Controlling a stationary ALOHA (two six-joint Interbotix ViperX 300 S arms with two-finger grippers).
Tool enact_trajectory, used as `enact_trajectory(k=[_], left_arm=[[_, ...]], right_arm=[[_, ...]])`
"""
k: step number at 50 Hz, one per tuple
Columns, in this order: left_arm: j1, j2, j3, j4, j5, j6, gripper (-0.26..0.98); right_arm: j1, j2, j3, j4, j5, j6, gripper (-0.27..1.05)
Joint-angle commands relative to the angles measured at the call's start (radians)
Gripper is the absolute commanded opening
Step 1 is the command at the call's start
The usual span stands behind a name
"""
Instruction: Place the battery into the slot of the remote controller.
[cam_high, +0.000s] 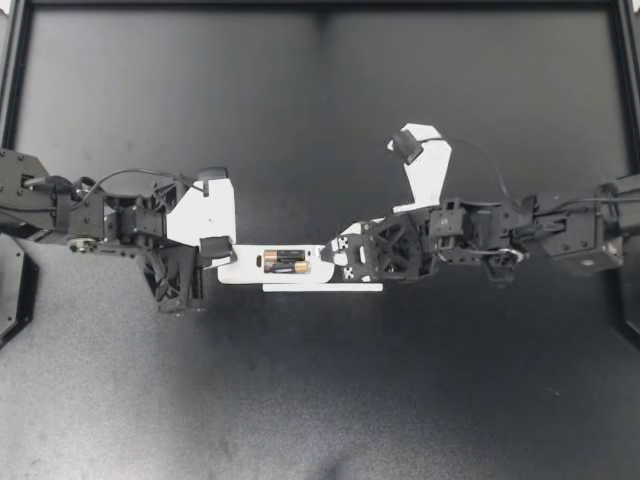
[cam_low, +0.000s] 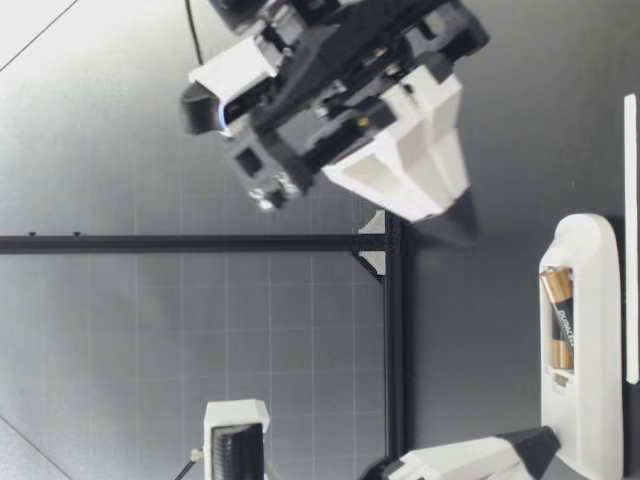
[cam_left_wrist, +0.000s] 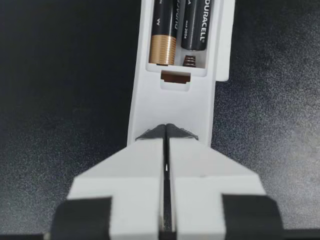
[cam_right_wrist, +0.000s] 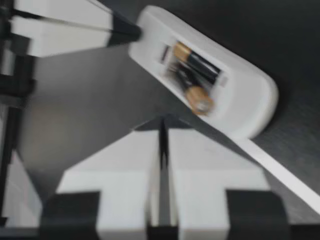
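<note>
Nearly loaded, steadied, awaiting a last press.

On the matte black surface (cam_high: 320, 400), seen from above, the left gripper (cam_high: 218, 250) has its white plastic fingers pressed together on nothing, tips against the 9 o'clock end of the long white plastic remote controller (cam_high: 245, 265). The right gripper (cam_high: 340, 255), likewise closed and empty, hangs clear above the 3 o'clock end. The remote controller lies flat, its open rectangular slot (cam_left_wrist: 177, 70) facing up, long axis 9-to-3, so the slot sits at 9 o'clock from the right gripper and lower down; that looks the free arm for any final press. A thin flat white strip (cam_high: 320, 288), probably the cover, lies just beside the remote controller at 6 o'clock. Two black-and-gold cylindrical batteries (cam_high: 286, 262) lie side by side in the slot, one still tilted up.
</note>
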Motion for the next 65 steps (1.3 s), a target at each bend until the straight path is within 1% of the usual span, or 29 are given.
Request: enact_trajectory(k=[1, 6, 24, 47, 65], left_arm=[[0.003, 0.0, 0.008, -0.002, 0.009, 0.0, -0.23], [0.003, -0.002, 0.008, -0.002, 0.009, 0.0, -0.23], [0.003, 0.0, 0.003, -0.002, 0.009, 0.002, -0.24], [0.003, 0.0, 0.003, -0.002, 0.009, 0.003, -0.23], [0.003, 0.003, 0.008, -0.002, 0.009, 0.002, -0.24]], right_arm=[[0.005, 0.005, -0.034, -0.002, 0.025, -0.002, -0.14], [0.005, 0.029, -0.063, -0.003, 0.055, -0.008, -0.16], [-0.005, 0.074, -0.109, -0.035, 0.064, -0.009, -0.16], [-0.018, 0.11, -0.123, -0.048, 0.064, -0.009, -0.16], [-0.017, 0.141, -0.161, -0.066, 0.094, -0.008, -0.16]])
